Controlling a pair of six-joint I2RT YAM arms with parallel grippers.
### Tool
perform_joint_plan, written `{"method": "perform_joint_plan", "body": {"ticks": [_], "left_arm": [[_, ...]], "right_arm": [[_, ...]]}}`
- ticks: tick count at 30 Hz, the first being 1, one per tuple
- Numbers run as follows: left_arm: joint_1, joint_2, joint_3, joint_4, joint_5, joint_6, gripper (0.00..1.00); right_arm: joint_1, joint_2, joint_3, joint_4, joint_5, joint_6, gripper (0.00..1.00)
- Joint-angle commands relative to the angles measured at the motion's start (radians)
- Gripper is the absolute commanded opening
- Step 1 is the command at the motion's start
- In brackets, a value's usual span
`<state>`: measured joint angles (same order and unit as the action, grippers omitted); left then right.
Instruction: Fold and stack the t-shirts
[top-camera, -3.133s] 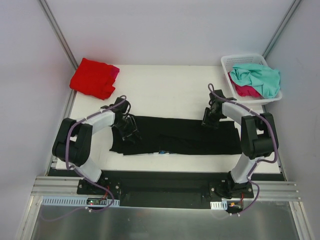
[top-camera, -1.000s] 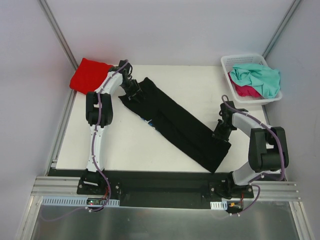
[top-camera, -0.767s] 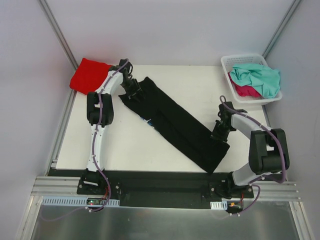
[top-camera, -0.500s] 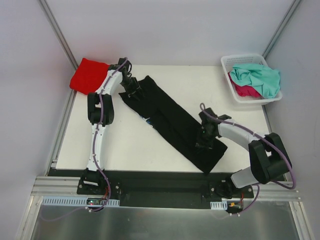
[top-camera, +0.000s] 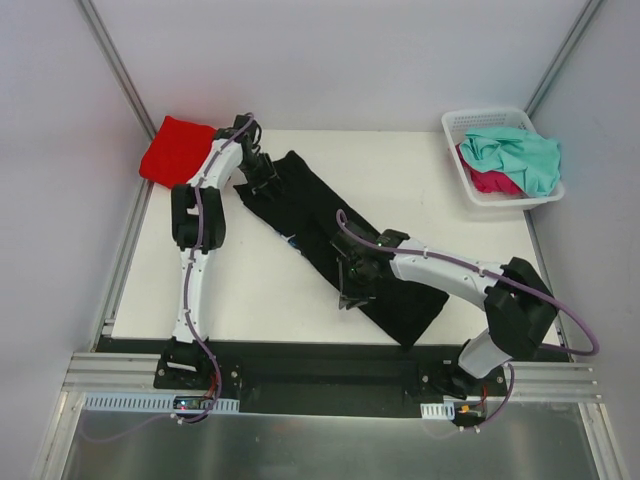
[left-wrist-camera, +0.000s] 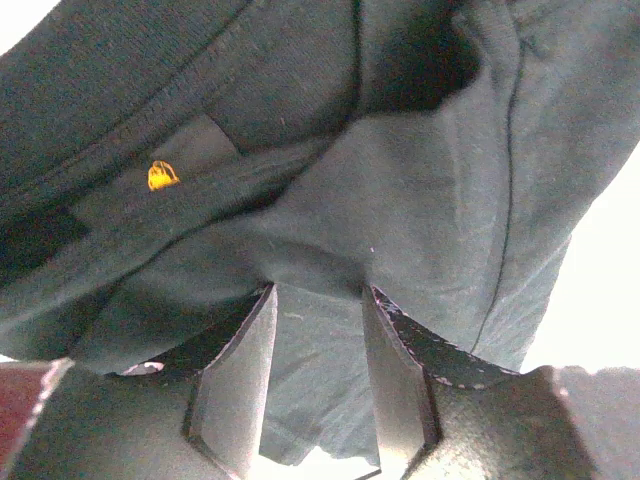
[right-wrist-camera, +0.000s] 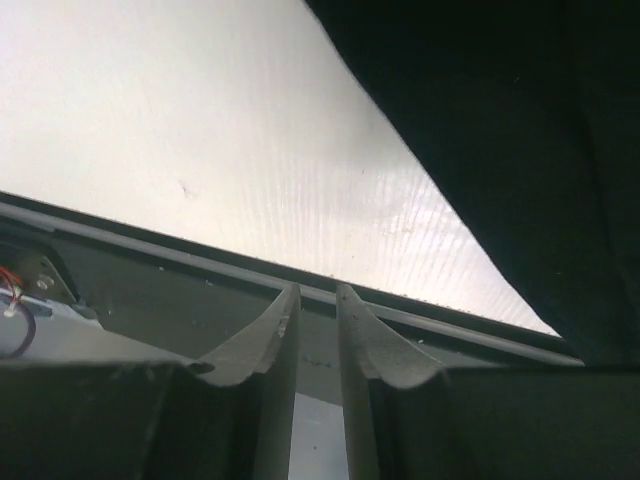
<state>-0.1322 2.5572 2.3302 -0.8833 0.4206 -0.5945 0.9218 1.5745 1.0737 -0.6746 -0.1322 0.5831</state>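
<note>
The large black t-shirt (top-camera: 318, 215) lies as a long folded strip, running diagonally from far left to near right on the white table (top-camera: 400, 165). My left gripper (top-camera: 262, 172) is at its far-left end and is part open on a fold of the black cloth (left-wrist-camera: 420, 200), which passes between the fingers (left-wrist-camera: 318, 300). My right gripper (top-camera: 351, 288) reaches left over the strip's near edge. In the right wrist view its jaws (right-wrist-camera: 315, 295) are almost closed and empty, with black cloth (right-wrist-camera: 520, 130) at upper right. A folded red shirt (top-camera: 178, 150) lies at far left.
A white lattice basket (top-camera: 478, 120) at far right holds a teal shirt (top-camera: 518, 155) over a magenta one (top-camera: 490, 182). The dark front rail (right-wrist-camera: 150, 285) runs along the table's near edge. Grey walls stand on three sides.
The strip has swung from lying across the table to diagonal, its left end carried to the far left. My right gripper moved left across the strip.
</note>
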Motion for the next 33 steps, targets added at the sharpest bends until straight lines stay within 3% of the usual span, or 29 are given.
{"method": "perform_joint_plan", "body": {"ticks": [1, 7, 11, 17, 23, 27, 33], "left_arm": [[-0.018, -0.193, -0.055, -0.022, -0.239, 0.100, 0.40], [-0.032, -0.284, -0.098, -0.025, -0.275, 0.117, 0.40], [-0.055, -0.360, -0.208, -0.025, -0.328, 0.137, 0.40], [-0.101, -0.543, -0.502, -0.005, -0.390, 0.114, 0.40], [-0.116, -0.765, -0.817, 0.037, -0.439, 0.061, 0.40], [-0.109, -0.909, -0.920, 0.050, -0.461, 0.062, 0.41], [-0.107, -0.940, -0.940, 0.027, -0.425, 0.067, 0.41]], "right_arm": [[-0.005, -0.002, 0.048, -0.126, 0.095, -0.002, 0.25], [-0.017, -0.005, 0.078, -0.210, 0.227, -0.044, 0.26], [-0.061, 0.002, 0.059, -0.220, 0.267, -0.086, 0.26], [-0.341, -0.010, -0.067, -0.088, 0.174, -0.190, 0.26], [-0.524, -0.014, -0.119, -0.051, 0.089, -0.249, 0.26], [-0.537, -0.010, -0.161, -0.020, 0.033, -0.253, 0.26], [-0.479, -0.039, -0.251, 0.043, -0.053, -0.195, 0.25]]}}
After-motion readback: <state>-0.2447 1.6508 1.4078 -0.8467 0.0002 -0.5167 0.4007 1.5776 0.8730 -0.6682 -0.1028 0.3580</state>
